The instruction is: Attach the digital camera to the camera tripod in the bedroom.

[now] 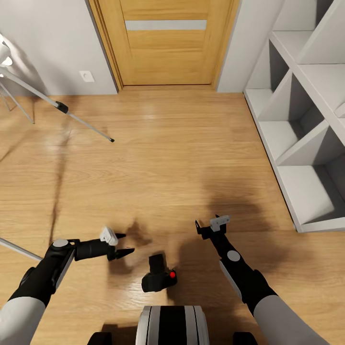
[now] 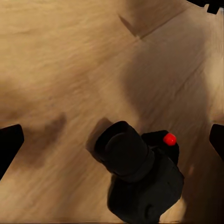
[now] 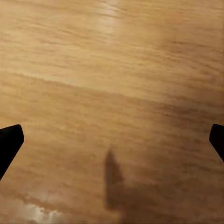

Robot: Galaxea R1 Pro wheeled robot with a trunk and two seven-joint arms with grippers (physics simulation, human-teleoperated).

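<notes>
Pick-up stage. The camera (image 1: pixel 158 276) lies on the wood floor (image 1: pixel 182 158) just ahead of the robot's base, lens toward the door (image 1: pixel 165 40), red button (image 1: pixel 172 274) on its right side. The left gripper (image 1: pixel 125 243) hangs just beside it, fingers spread and empty; in the left wrist view the camera (image 2: pixel 140 179) sits between the dark fingertips (image 2: pixel 9 144). The right gripper (image 1: pixel 207 225) hovers near, fingers likewise spread, over bare boards. The tripod (image 1: pixel 48 101) stands well apart at far left, legs spread on the open floor. For a sound grasp, the left fingers should probably straddle the boxy body rather than the lens, low enough to avoid slipping, leaving the underside free for mounting.
</notes>
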